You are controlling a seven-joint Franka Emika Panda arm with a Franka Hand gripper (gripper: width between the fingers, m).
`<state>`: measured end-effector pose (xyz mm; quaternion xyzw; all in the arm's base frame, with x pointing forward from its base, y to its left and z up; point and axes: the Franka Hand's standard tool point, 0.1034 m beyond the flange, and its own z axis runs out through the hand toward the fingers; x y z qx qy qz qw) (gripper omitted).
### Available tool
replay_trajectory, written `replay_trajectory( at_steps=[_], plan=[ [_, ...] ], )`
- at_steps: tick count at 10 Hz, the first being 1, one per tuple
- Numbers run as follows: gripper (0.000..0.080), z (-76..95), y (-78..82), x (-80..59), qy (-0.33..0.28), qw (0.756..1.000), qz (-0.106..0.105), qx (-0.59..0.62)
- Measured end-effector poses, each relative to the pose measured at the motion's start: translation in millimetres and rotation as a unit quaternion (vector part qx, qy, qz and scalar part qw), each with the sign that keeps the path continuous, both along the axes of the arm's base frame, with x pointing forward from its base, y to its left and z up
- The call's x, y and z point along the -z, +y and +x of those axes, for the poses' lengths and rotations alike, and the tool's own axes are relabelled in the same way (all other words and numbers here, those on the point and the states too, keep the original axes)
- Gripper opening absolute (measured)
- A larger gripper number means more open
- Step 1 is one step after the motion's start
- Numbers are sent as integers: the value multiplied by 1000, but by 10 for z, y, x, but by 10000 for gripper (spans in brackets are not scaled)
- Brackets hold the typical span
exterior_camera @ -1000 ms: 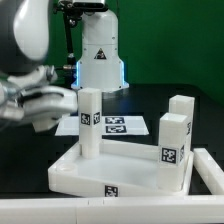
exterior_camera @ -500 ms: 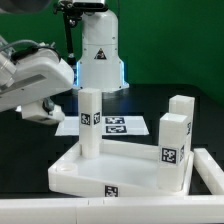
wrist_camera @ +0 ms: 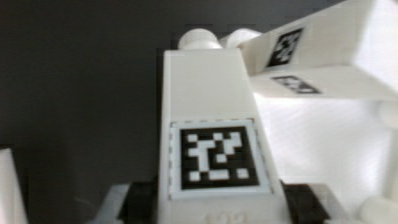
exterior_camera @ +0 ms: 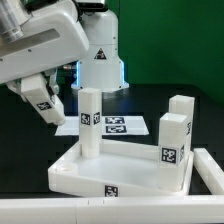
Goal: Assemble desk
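The white tray-like tabletop (exterior_camera: 80, 180) lies at the front with three white tagged legs standing in it: one (exterior_camera: 90, 122) at the exterior view's left and two (exterior_camera: 172, 148) (exterior_camera: 182, 106) at its right. My gripper (exterior_camera: 47, 106) hangs above and to the left of the tabletop, shut on a fourth white leg (exterior_camera: 38, 94). In the wrist view this leg (wrist_camera: 214, 110) runs away from the camera between the dark fingers (wrist_camera: 146, 200), my gripper (wrist_camera: 222, 202) shut on its near end. A tagged leg (wrist_camera: 281, 48) on the tabletop shows beyond it.
The marker board (exterior_camera: 118, 126) lies flat on the dark table behind the tabletop. The large white robot base (exterior_camera: 100, 55) stands at the back. A white rail (exterior_camera: 60, 212) runs along the front edge.
The arm has swung up, carrying the held leg higher. The tabletop and its three legs have not moved.
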<state>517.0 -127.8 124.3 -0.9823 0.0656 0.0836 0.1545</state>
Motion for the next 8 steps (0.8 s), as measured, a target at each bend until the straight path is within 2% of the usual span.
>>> replay_trajectory(
  at_steps=[2, 3, 4, 5, 6, 7, 8],
  plan=[
    [285, 50, -53, -11, -57, 998, -29, 11],
    [285, 204, -66, -81, -128, 989, -78, 2],
    [285, 278, -1, -152, -178, 978, -110, -10],
    [285, 407, 133, -241, -211, 968, -130, -27],
    [285, 502, 149, -279, -259, 951, -163, -38],
    [285, 372, 146, -166, -260, 951, -169, -27],
    [285, 372, 74, -183, -270, 945, -180, -30]
  ],
)
